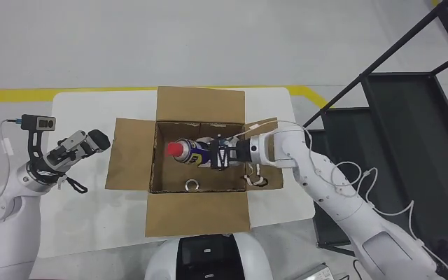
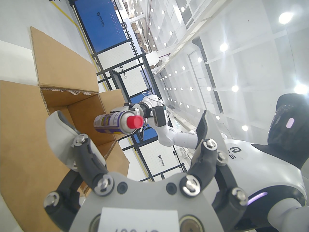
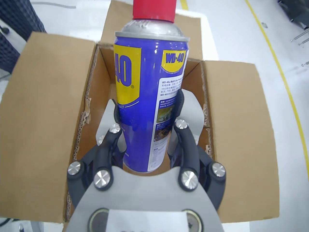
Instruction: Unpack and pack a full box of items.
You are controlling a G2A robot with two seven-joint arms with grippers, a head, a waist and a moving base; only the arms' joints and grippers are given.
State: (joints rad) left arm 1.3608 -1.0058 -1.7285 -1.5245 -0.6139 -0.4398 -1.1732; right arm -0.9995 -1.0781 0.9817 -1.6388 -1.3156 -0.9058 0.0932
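Top view gives the whole layout: an open brown cardboard box (image 1: 201,105) stands in the middle of a white table (image 1: 91,105), with its four flaps folded outward. Over the opening, the right gripper (image 1: 218,155) holds a blue spray can with a red cap (image 1: 187,152). The can lies nearly level and its cap points toward the left arm's side. On the box floor, close to the wall nearest the robot, lies a small metal ring (image 1: 192,185). The left gripper (image 1: 98,141) is beside the box, above the table edge and well apart from the can.

Right wrist view adds the detail of the grasp. The two dark fingers (image 3: 179,102) are pressed against opposite sides of the lower half of the can's body, so this gripper is clamped on it. The box walls and flaps lie behind the can.

Left wrist view looks at the same can from the other side. Its red cap faces this camera, and the can is raised clearly above the box rim, apart from the cardboard walls. The left gripper's own fingers (image 2: 60,136) are spread wide with nothing between them. The can touches nothing inside the box.
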